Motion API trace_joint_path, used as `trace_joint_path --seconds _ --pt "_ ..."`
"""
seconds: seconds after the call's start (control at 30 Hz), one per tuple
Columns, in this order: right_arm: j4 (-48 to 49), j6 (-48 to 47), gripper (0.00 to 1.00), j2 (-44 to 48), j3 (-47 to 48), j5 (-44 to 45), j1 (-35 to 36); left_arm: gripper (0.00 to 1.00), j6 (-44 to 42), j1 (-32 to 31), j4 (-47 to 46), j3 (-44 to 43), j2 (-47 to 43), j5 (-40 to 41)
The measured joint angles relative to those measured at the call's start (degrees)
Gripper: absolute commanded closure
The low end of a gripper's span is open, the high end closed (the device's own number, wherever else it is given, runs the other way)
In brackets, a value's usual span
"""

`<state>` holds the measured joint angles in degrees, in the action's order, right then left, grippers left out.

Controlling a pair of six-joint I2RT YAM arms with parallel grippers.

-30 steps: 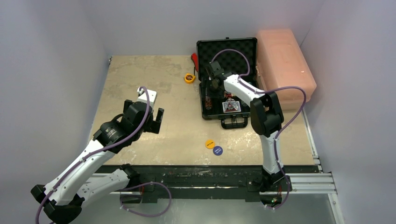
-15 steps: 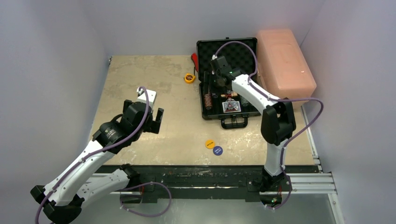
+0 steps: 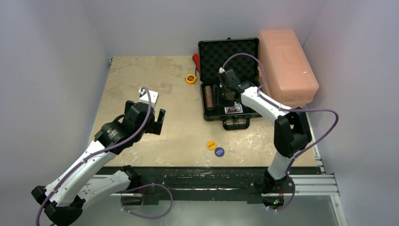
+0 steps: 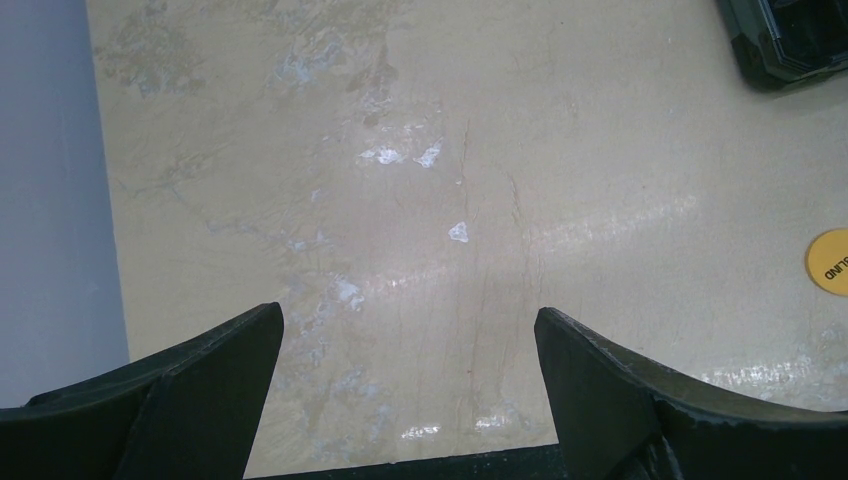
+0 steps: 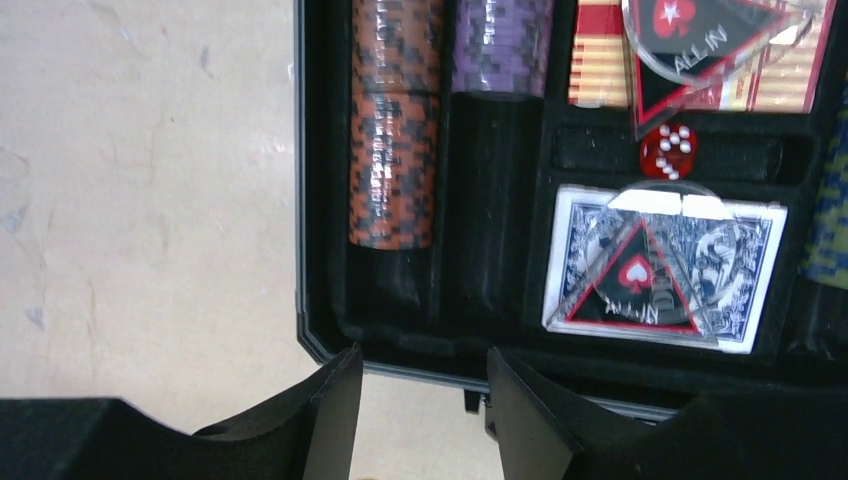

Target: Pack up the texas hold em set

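The black briefcase [image 3: 229, 52] lies open at the back right of the table, its handle [image 3: 236, 123] toward me. In the right wrist view its foam slots hold an orange chip stack [image 5: 392, 130], a purple chip stack [image 5: 500, 45], a blue card deck [image 5: 665, 265] under a clear "ALL IN" triangle, and a red die [image 5: 672, 150]. My right gripper [image 5: 422, 365] hovers above the case's near left part, open, with nothing between its fingers. The yellow button [image 3: 211, 145] and blue button [image 3: 219, 151] lie on the table in front of the case. My left gripper [image 4: 408, 320] hangs wide open over bare table.
A pink plastic box [image 3: 287, 66] stands right of the case, against it. A yellow tape measure [image 3: 190, 78] and a red object [image 3: 195, 61] lie left of the case lid. The yellow button [image 4: 830, 262] shows at the right edge of the left wrist view.
My right gripper has moved right and nearer over the case, uncovering the orange chip stack in its slot, and its jaws have narrowed. The left arm has not moved.
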<state>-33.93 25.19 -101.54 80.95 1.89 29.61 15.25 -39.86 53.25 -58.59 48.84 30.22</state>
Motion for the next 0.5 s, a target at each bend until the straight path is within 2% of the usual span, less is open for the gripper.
trace_joint_path --seconds 0.17,0.23,0.3,0.5 --pt "6.34 -0.92 0.32 8.02 -9.79 0.17 0.02 0.03 -0.02 0.02 0.00 0.00 0.07 0.02" --pt "9.97 -0.96 0.17 11.61 -12.66 1.09 0.07 0.03 -0.02 0.07 -0.02 0.00 0.07 0.00" --pt "14.16 -1.01 0.10 14.45 -14.64 2.71 0.13 0.03 -0.02 0.07 0.00 0.00 0.09 0.00" --pt "24.96 -1.22 0.02 17.00 -16.02 8.70 0.24 0.03 -0.02 0.09 -0.02 0.00 0.61 0.00"
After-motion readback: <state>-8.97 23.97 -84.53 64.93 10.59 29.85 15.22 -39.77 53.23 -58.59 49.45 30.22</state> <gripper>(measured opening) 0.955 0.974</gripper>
